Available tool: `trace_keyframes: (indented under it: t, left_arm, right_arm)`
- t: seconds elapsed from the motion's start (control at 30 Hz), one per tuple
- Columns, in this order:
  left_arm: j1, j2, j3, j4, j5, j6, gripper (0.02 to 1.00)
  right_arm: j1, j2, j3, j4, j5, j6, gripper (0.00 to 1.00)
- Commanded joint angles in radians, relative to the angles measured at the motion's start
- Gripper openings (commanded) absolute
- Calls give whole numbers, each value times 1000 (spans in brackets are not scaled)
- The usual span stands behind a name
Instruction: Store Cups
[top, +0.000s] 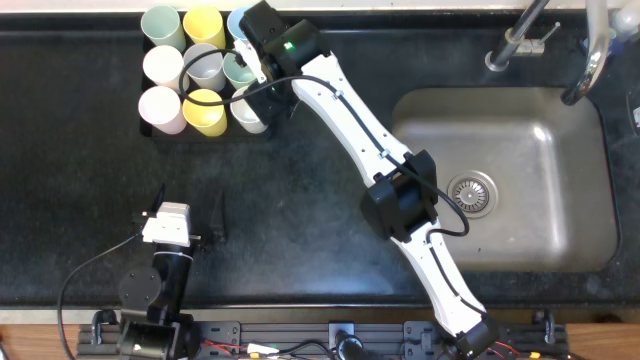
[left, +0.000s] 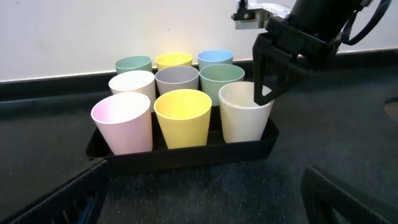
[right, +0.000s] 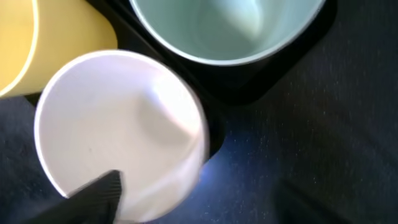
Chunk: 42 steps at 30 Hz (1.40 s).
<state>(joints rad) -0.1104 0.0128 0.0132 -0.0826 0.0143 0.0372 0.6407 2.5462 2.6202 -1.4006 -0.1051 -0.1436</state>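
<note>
Cups (left: 180, 115) are stored upright in the black tray (left: 186, 160) on the table (left: 348, 143). The cream corner cup (left: 242, 118) is straddled at its rim by the released right jaws, apparently for seating; the left jaws are held open, well apart.

A dark speckled table (top: 80, 170) holds a steel sink (top: 540, 140) with a faucet (top: 518, 38); a white wall (left: 74, 31) stands behind.

My station, listed: kitchen, with a steel sink (top: 540, 170), tap (top: 515, 40) behind it, and dark speckled counter (top: 290, 220).
</note>
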Motion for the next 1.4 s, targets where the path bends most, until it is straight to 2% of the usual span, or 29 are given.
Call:
trace_keyframes:
  t: [0.03, 0.23, 0.5, 0.63, 0.67, 0.73, 0.83, 0.97, 1.0, 1.03, 1.2, 1.23, 1.27, 1.4]
  left_arm:
    - [5, -10, -5, 0, -2, 19, 998]
    - [5, -10, -5, 0, -2, 19, 998]
    - [5, -10, -5, 0, -2, 19, 998]
    - [5, -10, -5, 0, -2, 19, 998]
    - [5, -10, -5, 0, -2, 19, 998]
    - [5, -10, -5, 0, -2, 19, 998]
    - [5, -10, -5, 0, -2, 19, 998]
    - [5, -10, -5, 0, -2, 19, 998]
    - [5, -10, -5, 0, -2, 19, 998]
    - [5, -10, -5, 0, -2, 19, 998]
    - [5, -10, -5, 0, -2, 19, 998]
    - [5, -10, -5, 0, -2, 19, 1000]
    - [5, -10, -5, 0, -2, 19, 998]
    - [5, -10, -5, 0, -2, 19, 998]
  right_arm:
    - [-7, 9, 12, 19, 10, -2, 996]
    - [-10, 8, 41, 47, 167, 37, 993]
    - [-61, -28, 272, 19, 283, 66, 998]
    - [-130, -123, 343, -16, 317, 81, 998]
    - [-150, -151, 343, -25, 344, 98, 996]
    - [-217, -238, 340, -75, 455, 153, 998]
    - [-294, -349, 284, -147, 498, 184, 998]
    - [-368, -550, 43, -180, 499, 212, 998]
    - [-379, -624, -62, -174, 499, 222, 996]
    - [-392, -771, -272, -153, 497, 251, 996]
    - [-422, -1167, -807, -18, 487, 365, 998]
    - [-438, -1317, -995, 53, 487, 426, 996]
    - [-445, -1389, -1082, 98, 488, 448, 998]
    - [-461, -1715, -1463, 436, 495, 458, 998]
